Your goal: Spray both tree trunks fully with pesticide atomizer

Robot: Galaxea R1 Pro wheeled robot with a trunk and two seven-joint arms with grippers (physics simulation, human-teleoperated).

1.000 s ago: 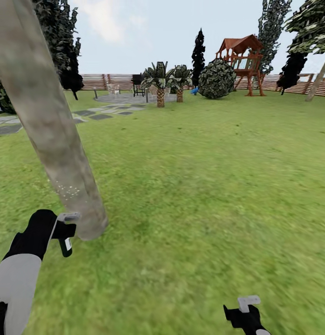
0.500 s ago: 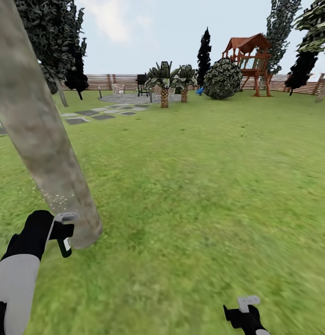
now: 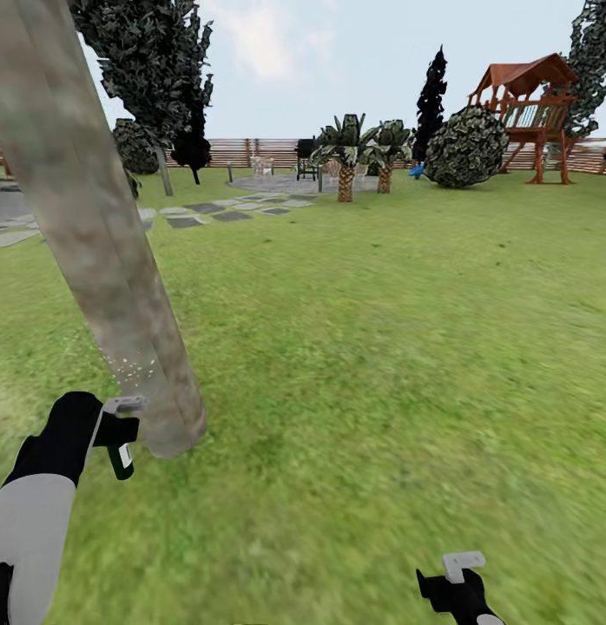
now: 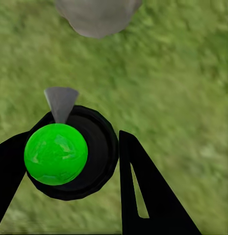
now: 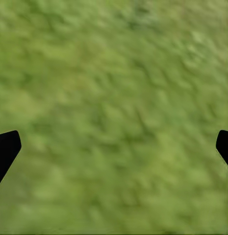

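Pickup's done: the left hand [image 3: 112, 431] is clamped on the pesticide atomizer [image 3: 121, 456], just beside the tree trunk [image 3: 95, 243], whose base shows white specks. Right hand [image 3: 453, 583] hangs spread. Other tree probably left.

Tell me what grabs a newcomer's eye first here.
The thick mottled tree trunk leaning across the left foreground, speckled white low down. Beside its base, the left gripper holds the pesticide atomizer. Far right, a red-brown wooden play tower stands by the fence.

Back garden of a home.
Green lawn [image 3: 381, 347], slatted wooden fence [image 3: 251, 152], stepping stones [image 3: 207, 213], wooden play tower [image 3: 533, 113], paved patio [image 3: 286, 183].
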